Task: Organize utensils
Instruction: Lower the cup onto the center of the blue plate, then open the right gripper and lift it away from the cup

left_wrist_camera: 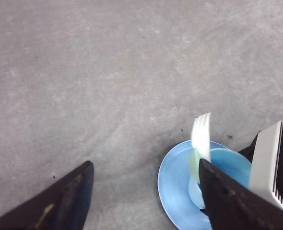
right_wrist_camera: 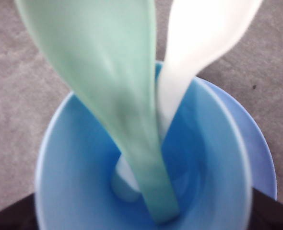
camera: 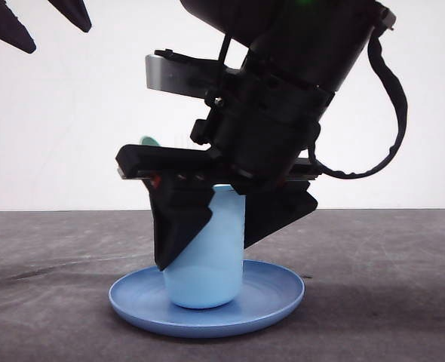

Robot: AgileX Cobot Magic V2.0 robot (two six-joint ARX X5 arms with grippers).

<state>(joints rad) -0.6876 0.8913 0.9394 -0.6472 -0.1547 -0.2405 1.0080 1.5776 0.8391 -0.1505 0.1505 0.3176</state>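
Fork (right_wrist_camera: 199, 43) and spoon (right_wrist_camera: 112, 81) stand handle-down inside cup (camera: 207, 264), cup upright on plate (camera: 275, 298). Right gripper (camera: 211, 226) straddles cup, jaws spread, gripping nothing. Left gripper (left_wrist_camera: 146, 196) open, empty, beside plate. Best: lift straight up, avoid nudging cup.

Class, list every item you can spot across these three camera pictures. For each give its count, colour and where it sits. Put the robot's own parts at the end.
Fork: one, white, standing handle-down in the cup, tines up.
Spoon: one, pale mint green, handle-down in the cup beside the fork.
Cup: one, light blue, upright on the middle of the plate.
Plate: one, blue, round, on the table.
Table: one, grey, speckled, under everything.
Right pincer: one, black, fingers down either side of the cup's upper part, open.
Left pincer: one, black, raised over the table, to the left of the plate, open, empty.
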